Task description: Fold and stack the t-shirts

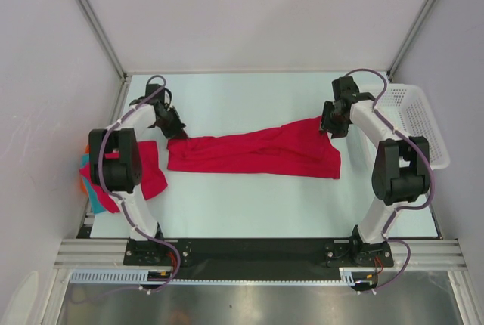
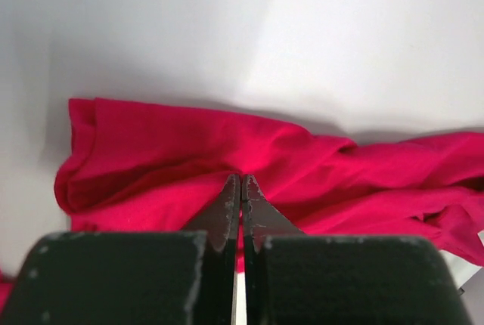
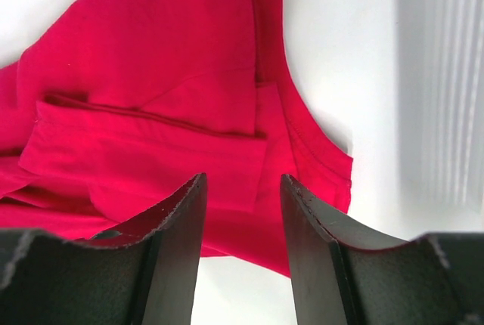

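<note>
I see one crimson t-shirt [image 1: 257,155] lying stretched across the middle of the worktop [image 1: 249,106]. It is bunched into long folds and runs from near the left edge towards the far right.

My left gripper [image 1: 174,127] sits at its left end. In the left wrist view the left gripper [image 2: 241,180] has its fingers pressed together, with a fold of the red cloth pinched at their tips. Creases run out from that spot.

My right gripper [image 1: 333,125] is at the shirt's other end, the one nearer the far right corner. From the right wrist camera, the right gripper [image 3: 242,178] has its jaws standing apart over the cloth. A folded flap and a hemmed edge show between and beyond them. I cannot tell whether the fingers touch the fabric.

A second t-shirt [image 1: 151,170], also crimson, lies flat by the left edge, partly hidden under the left arm [image 1: 121,162]. It lies just beside the stretched one, with a narrow strip of bare worktop between them. Against its outer side, an orange garment [image 1: 79,185] and a teal garment [image 1: 97,202] poke out at the very left edge, mostly covered.

A white mesh basket [image 1: 423,125] stands along the right edge towards the far corner, close behind the right arm [image 1: 393,166].
</note>
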Robot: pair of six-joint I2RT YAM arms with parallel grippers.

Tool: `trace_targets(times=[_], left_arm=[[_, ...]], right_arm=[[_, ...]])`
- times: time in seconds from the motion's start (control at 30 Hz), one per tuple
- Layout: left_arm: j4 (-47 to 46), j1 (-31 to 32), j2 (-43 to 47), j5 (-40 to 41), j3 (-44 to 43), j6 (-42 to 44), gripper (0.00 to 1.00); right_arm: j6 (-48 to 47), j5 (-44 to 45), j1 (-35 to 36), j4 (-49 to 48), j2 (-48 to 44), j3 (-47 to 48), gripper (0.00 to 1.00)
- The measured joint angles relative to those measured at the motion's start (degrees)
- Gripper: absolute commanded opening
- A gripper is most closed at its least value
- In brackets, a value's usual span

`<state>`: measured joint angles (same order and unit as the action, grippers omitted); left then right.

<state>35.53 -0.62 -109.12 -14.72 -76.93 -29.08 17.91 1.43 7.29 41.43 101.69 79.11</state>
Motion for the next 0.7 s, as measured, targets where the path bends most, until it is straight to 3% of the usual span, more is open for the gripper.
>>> trace_targets(times=[0.33, 0.7], left_arm=[[2.21, 1.42, 13.62, 1.55, 6.12, 0.5, 0.0], [4.83, 1.42, 28.52, 7.37, 21.77, 0.68, 0.02]], right_arm=[[-0.04, -0.44, 0.0, -0.15, 0.04, 0.0, 0.49], [0.02, -1.68, 0.48, -0.17, -3.15, -1.05, 0.5]])
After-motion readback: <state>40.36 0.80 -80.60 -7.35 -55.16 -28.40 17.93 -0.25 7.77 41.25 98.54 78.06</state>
